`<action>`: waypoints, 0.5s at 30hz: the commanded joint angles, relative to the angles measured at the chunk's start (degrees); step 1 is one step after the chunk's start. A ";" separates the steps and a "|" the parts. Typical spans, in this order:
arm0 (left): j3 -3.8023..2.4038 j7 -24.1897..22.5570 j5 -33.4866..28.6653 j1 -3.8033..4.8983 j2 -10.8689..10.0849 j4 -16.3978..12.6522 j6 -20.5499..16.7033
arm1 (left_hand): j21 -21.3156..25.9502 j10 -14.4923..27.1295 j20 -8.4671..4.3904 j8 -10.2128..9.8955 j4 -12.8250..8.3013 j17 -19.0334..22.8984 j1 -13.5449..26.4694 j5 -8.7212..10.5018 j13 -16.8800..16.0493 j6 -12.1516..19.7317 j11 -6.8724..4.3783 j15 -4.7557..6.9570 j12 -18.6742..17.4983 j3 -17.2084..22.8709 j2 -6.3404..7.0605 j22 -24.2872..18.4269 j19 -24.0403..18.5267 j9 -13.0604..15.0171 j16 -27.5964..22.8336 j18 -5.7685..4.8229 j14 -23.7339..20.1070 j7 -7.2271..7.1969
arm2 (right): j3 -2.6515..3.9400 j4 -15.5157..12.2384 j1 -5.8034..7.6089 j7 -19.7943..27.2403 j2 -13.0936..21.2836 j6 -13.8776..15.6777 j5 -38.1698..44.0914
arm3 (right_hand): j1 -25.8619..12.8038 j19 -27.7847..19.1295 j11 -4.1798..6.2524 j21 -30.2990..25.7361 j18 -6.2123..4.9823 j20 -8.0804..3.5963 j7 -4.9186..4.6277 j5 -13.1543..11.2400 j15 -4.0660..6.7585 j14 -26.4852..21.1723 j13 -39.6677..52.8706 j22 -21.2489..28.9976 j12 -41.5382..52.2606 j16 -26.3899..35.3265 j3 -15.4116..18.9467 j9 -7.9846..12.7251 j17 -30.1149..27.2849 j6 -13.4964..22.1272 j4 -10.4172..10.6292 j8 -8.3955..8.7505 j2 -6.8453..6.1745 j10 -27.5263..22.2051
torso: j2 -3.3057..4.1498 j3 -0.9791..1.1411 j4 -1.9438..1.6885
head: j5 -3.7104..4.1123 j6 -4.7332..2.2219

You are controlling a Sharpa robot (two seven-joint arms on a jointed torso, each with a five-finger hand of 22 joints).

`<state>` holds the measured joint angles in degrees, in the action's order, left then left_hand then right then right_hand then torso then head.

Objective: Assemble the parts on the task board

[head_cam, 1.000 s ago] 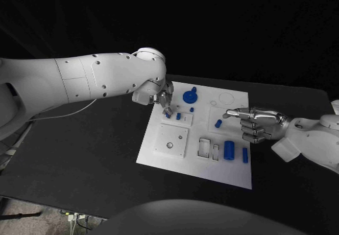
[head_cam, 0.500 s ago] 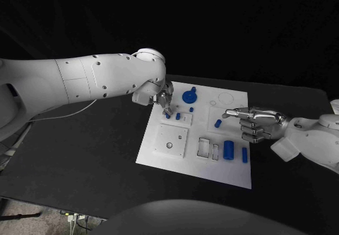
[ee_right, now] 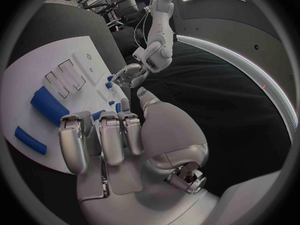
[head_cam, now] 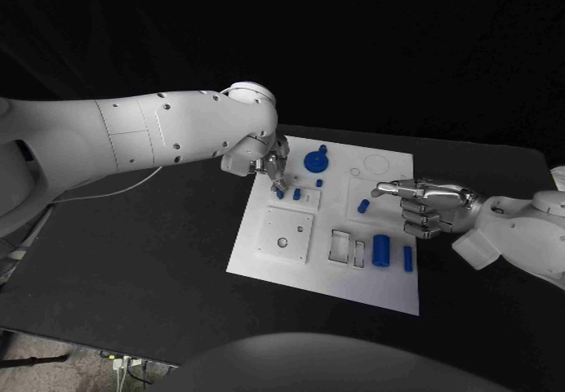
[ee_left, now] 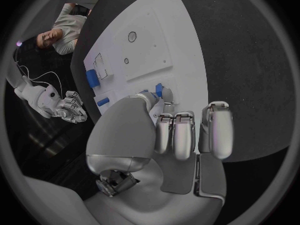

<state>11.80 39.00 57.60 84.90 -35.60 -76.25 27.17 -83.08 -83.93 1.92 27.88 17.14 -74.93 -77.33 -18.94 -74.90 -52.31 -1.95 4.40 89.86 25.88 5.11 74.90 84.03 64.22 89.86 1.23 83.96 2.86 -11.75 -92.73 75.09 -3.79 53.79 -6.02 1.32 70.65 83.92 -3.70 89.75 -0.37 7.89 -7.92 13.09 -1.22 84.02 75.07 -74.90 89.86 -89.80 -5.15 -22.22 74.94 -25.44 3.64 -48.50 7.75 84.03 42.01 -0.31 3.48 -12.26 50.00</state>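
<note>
Head view: your task board (head_cam: 282,260) lies mid tabletop (head_cam: 141,269), tilted a bit. The left hand (head_cam: 266,166) sits over the board's far left corner, fingertips down at a small blue peg (head_cam: 280,194); it looks pinched, but you cannot tell for sure from here. A second small peg (head_cam: 297,194) stands just beside it. The blue round gear-like part (head_cam: 316,159) is near the far edge. The right hand (head_cam: 428,206) hovers at the board's right side, fingers curled in, holding nothing (one finger juts toward the board). A small blue piece (head_cam: 364,207) lies just off that fingertip. The big blue cylinder (head_cam: 381,251) and the thin blue bar (head_cam: 408,259) lie side by side near the right edge.

Left wrist view: left hand (ee_left: 165,135) has its fingers folded, and thumb and a fingertip meet on the small blue peg (ee_left: 159,90), touching the board (ee_left: 150,40).

Right wrist view: right hand (ee_right: 122,135) is curled and empty, above the board (ee_right: 25,80); the cylinder (ee_right: 49,105) and the bar (ee_right: 30,140) lie beyond its fingers.
</note>
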 commanded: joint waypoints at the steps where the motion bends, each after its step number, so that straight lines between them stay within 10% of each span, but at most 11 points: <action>1: 0.32 -0.23 0.84 -0.50 0.15 0.00 -0.16 | 0.31 -6.07 0.31 0.37 -7.34 -15.07 -0.10 0.01 -15.10 0.09 0.49 -0.34 0.14 7.59 -0.33 12.91 2.50 0.03 0.14 0.42 6.04 -0.22 | -0.01 -0.04 -0.06 0.62 0.01 -0.97 -0.02 | 0.26 6.08 0.22 0.25 0.37 -0.49 0.06 0.29 0.33 5.98 14.93 -15.10 0.14 -0.20 -0.02 0.07 15.06 -0.38 -0.18 -0.05 0.20 5.97 | 0.00 -0.01 -0.01 | -0.01 0.00; 15: -0.17 -2.08 1.39 -0.52 -1.60 -2.78 -4.65 | 0.58 -6.07 0.32 0.38 -7.36 -15.07 -0.10 0.00 -15.10 0.13 0.51 -0.36 0.14 7.61 -0.35 12.83 2.36 0.04 0.14 0.48 6.04 -0.21 | -0.01 0.02 -0.08 0.70 0.14 -0.87 -0.02 | 0.26 6.08 0.22 0.25 0.37 -0.49 0.06 0.29 0.33 5.98 14.93 -15.10 0.14 -0.20 -0.02 0.07 15.06 -0.38 -0.18 -0.05 0.20 5.97 | -0.02 -0.02 -0.03 | -0.14 0.00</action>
<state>11.61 37.98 58.71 84.56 -37.20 -78.49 24.12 -82.74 -83.93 1.92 28.08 17.13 -74.92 -77.40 -18.73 -74.90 -52.21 -1.95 4.40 89.86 25.90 5.04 74.90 84.03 64.23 89.86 1.31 83.96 2.98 -11.75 -92.71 75.07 -3.71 53.93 -6.01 1.30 70.65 83.92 -3.70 89.75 -0.36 7.89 -7.92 13.09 -1.22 84.02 75.09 -74.95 89.86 -89.80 -5.15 -22.22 74.93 -25.44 3.64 -48.50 7.75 84.03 42.02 -0.33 3.46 -12.35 50.00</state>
